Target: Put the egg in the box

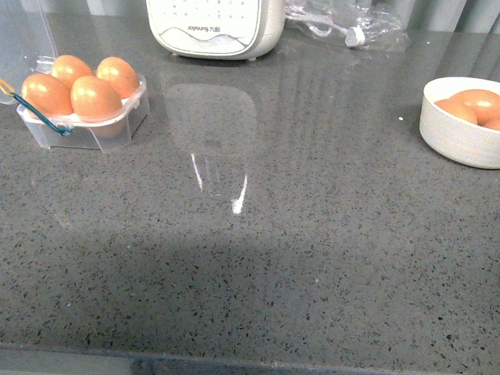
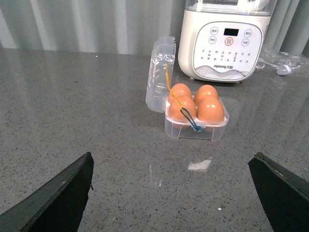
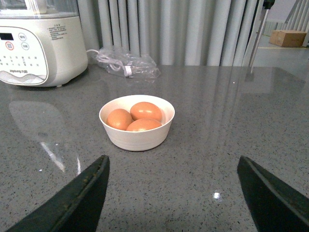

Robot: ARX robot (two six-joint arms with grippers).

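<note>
On the grey speckled table (image 2: 72, 106), our clear plastic four-cell carton (image 2: 193, 131) holds four orange-brown eggs (image 2: 211, 110), so we judge the job done; left fingers (image 2: 58, 203) and right fingers (image 3: 72, 203) gape wide, empty.

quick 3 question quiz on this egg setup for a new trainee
1. True or false: all four cells of the box hold eggs.
2. How many eggs show in the white bowl in the right wrist view? A) one B) three C) five
3. Fill in: the box's clear lid stands ____.

Key: 1 true; 2 B; 3 open.
</note>
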